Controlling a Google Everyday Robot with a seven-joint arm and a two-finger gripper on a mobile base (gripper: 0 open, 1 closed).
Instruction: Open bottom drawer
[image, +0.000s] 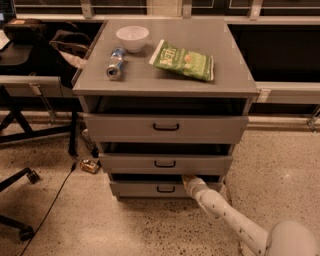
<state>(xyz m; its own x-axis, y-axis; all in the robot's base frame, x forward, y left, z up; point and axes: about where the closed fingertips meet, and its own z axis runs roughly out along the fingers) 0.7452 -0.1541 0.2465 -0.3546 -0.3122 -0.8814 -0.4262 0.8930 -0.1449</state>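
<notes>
The grey cabinet has three drawers, all standing slightly out. The bottom drawer is the lowest and shortest, with a small black bar handle. My white arm reaches in from the lower right. My gripper is at the top edge of the bottom drawer's front, just right of the handle, with its tip in the dark gap above the drawer.
On the cabinet top lie a white bowl, a can on its side and a green chip bag. A small can lies on the floor left of the cabinet. Office chair legs and a cable are at left.
</notes>
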